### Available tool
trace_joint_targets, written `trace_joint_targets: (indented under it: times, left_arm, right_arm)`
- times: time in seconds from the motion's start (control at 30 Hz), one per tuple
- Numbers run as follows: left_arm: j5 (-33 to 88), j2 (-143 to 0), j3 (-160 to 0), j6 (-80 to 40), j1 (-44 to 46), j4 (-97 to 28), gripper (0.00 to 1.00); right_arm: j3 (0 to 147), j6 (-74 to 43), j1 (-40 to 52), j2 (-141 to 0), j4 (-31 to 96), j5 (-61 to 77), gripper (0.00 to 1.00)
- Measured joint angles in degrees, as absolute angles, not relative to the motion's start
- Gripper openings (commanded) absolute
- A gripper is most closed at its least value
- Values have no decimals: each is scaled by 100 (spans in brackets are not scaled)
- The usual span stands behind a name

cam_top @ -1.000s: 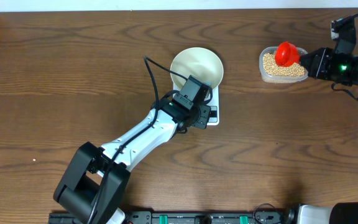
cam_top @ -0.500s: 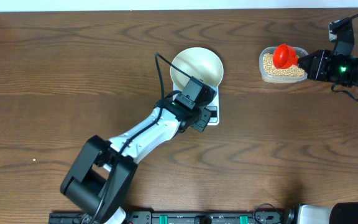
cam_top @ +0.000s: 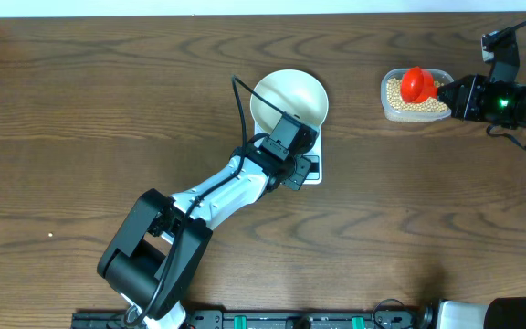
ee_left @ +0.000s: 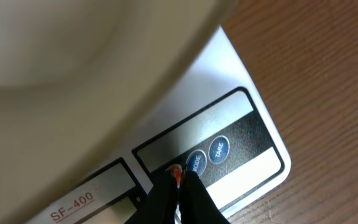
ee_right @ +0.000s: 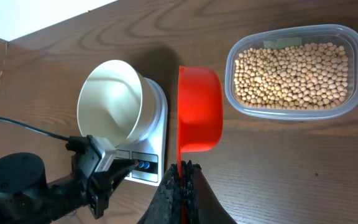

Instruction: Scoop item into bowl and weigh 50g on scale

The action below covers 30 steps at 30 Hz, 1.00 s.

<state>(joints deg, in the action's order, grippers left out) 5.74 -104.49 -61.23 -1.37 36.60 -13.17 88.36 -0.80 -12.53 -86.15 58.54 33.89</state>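
The white bowl (cam_top: 290,96) stands empty on the white scale (cam_top: 316,144). My left gripper (cam_top: 305,170) is shut, its tips pressed on the scale's red button (ee_left: 174,170), beside two blue buttons (ee_left: 219,149); the bowl's rim (ee_left: 73,62) fills the upper left of that view. My right gripper (cam_top: 447,90) is shut on the handle of an empty red scoop (cam_top: 417,81), held in the air at the tub of tan beans (cam_top: 418,102). In the right wrist view the scoop (ee_right: 199,109) hangs between the bowl (ee_right: 110,102) and the beans (ee_right: 294,71).
The beans lie in a clear plastic tub (ee_right: 352,106) at the back right. A black cable (cam_top: 241,110) loops up from the left arm (cam_top: 217,192) beside the bowl. The table is dark wood (cam_top: 409,210).
The left arm's elbow and base have swung right while its tips stay at the scale's buttons. The red scoop has edged slightly left.
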Motion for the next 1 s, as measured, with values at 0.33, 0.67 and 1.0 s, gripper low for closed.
trace_joint_targets:
  times: [0.33,0.67,1.0]
  left_arm:
    - [561,-10462,-6123,-123,3660,-1258,8]
    - [541,-10685,-6154,-121,3660,-1192,7]
    - [539,-10606,-6152,-123,3660,-1376,7]
  right_arm:
    - [8836,-78,-1253,-8615,5874,3389,1]
    - [8836,10,-1253,-8615,5990,3389,1]
    - [8836,51,-1253,-8615,6001,3389,1]
